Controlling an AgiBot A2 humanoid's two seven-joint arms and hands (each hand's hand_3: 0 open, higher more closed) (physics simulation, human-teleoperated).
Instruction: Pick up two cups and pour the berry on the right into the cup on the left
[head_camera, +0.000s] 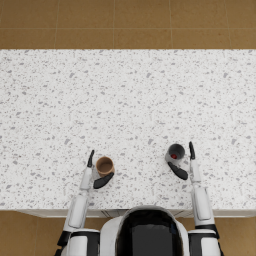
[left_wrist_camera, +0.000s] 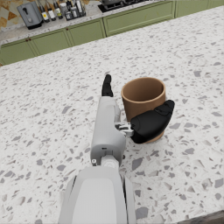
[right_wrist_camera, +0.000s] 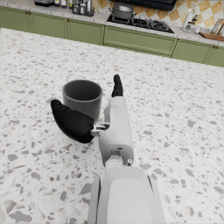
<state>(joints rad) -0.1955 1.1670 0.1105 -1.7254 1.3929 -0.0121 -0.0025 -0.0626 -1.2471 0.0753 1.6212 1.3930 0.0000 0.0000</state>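
- Left hand (head_camera: 98, 175) lower left of centre, spread open beside brown paper cup (head_camera: 104, 165), no firm grip: could tip on closing.
- Right hand (head_camera: 184, 164) lower right, likewise open at dark grey cup (head_camera: 176, 151).
- Red berry (head_camera: 174, 156) inside; could spill if jerked.

From 9 through 12 to 3 o'clock the surface (head_camera: 130, 95) lies open; only the brown cup (head_camera: 104, 165) and grey cup (head_camera: 176, 151) obstruct.
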